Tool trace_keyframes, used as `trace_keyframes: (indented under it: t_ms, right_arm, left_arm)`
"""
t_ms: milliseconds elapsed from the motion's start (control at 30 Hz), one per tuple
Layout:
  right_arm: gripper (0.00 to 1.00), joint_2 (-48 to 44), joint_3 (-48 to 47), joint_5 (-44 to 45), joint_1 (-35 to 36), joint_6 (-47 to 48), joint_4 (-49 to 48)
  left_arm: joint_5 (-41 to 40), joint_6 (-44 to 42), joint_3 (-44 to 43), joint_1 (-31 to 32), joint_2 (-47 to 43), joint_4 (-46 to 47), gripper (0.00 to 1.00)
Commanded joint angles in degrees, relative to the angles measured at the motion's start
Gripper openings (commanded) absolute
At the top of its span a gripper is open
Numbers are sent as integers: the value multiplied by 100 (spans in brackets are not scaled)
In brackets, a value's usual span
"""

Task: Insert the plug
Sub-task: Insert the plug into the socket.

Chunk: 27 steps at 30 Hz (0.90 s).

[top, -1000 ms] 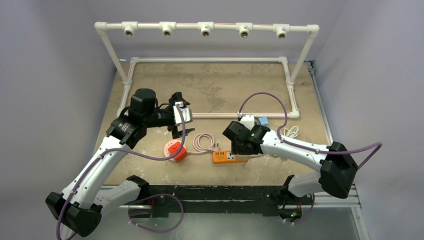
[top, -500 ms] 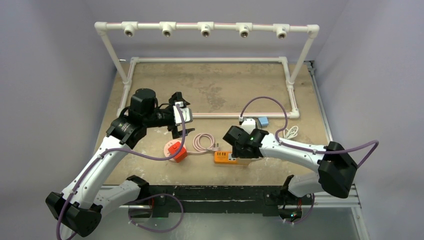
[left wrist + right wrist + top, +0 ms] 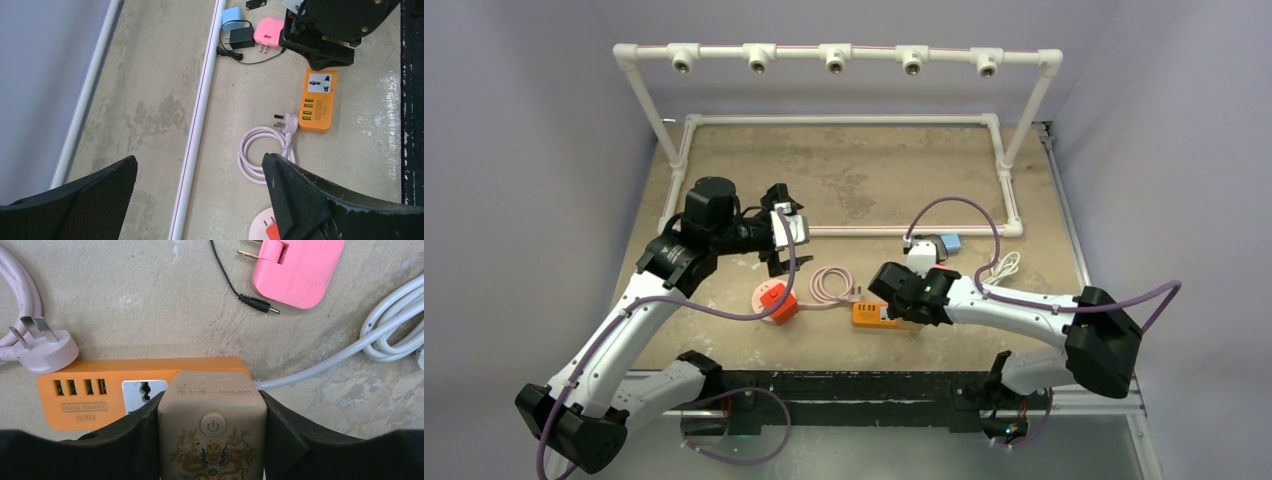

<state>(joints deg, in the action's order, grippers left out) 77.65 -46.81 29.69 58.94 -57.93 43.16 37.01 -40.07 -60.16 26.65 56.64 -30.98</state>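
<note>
Beige and boxy, the plug (image 3: 212,435) sits clamped between the fingers of the right gripper (image 3: 212,407), with its button face turned up and its prongs hidden underneath. It is over the right end of the orange power strip (image 3: 80,377). The strip lies near the front middle of the table, its long axis running left to right. Its white socket (image 3: 145,390) shows bare just left of the plug, partly tucked behind the gripper's left finger. Whether another socket lies under the plug cannot be told, nor whether the plug touches the strip or hovers above it. A white cable (image 3: 325,360) runs off to the right from beside the plug's far corner. If the bare socket is the target, the plug probably needs a small shift left along the strip, then a straight push down. The right arm is the one in place for this. The left gripper (image 3: 786,235) hangs well apart to the far left, jaws spread wide, grasping nothing.
</note>
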Motion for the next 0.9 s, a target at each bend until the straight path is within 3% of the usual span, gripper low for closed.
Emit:
trace_keyframes:
  t_ms: [0, 367, 400, 533, 633, 867]
  right_arm:
    - [0, 392, 478, -505, 333, -690, 339]
    - [0, 588, 476, -466, 734, -1247, 539]
    - [10, 547, 413, -443, 739, -1266, 645]
    - [67, 168, 96, -433, 729, -1094, 895]
    - [96, 20, -265, -275, 725, -974, 1098]
    - [99, 76, -1081, -188, 633, -797, 1599]
  left_arm:
    - [-112, -11, -141, -11, 14, 25, 97]
    - [-349, 7, -230, -11, 48, -42, 98]
    - [-371, 31, -242, -11, 60, -46, 98]
    - [-371, 144, -290, -11, 100, -59, 99]
    - [-358, 166, -323, -11, 93, -52, 99]
    - [-360, 176, -375, -11, 70, -71, 99]
